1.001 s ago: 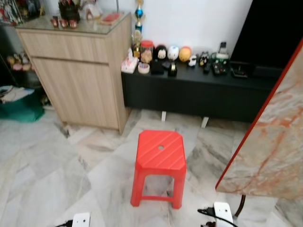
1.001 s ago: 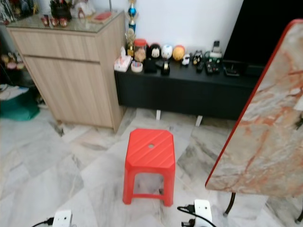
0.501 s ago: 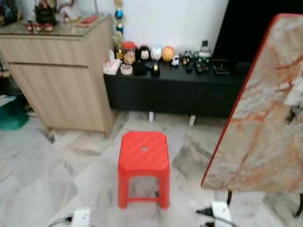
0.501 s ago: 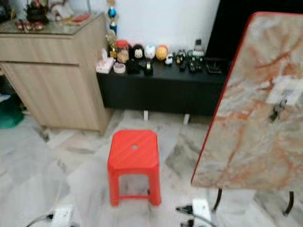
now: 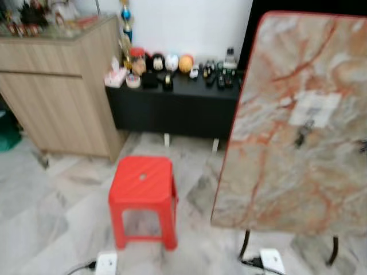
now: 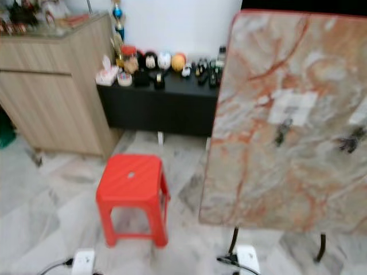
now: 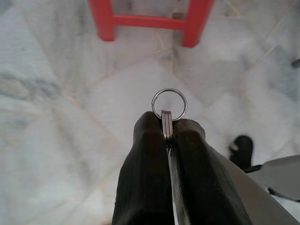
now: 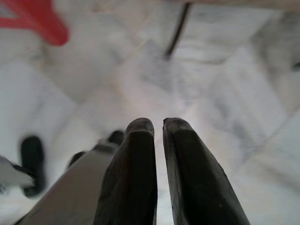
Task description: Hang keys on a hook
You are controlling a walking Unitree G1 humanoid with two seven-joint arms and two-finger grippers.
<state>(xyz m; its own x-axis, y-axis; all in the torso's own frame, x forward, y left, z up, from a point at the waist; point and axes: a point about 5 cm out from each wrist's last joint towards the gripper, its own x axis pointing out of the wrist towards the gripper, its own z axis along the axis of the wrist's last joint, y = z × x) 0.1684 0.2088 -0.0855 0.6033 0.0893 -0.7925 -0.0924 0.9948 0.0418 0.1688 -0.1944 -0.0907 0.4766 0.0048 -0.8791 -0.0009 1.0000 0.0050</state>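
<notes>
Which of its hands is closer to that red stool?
Left. The left hand, holding keys, points at the stool straight ahead; the right hand sits off to the side, nearer the table leg.

Both grippers are the same build: left gripper [image 7: 168, 126] and right gripper [image 8: 158, 125] each have two long matte-black fingers with rounded tips. White boxy bits with black cables at 6 o'clock.

Shiny metal key ring [image 7: 169, 104]; glossy red plastic stool [image 5: 142, 187]; polished marble floor [image 5: 51, 200]; wood-grain cabinet [image 5: 54, 91]
</notes>
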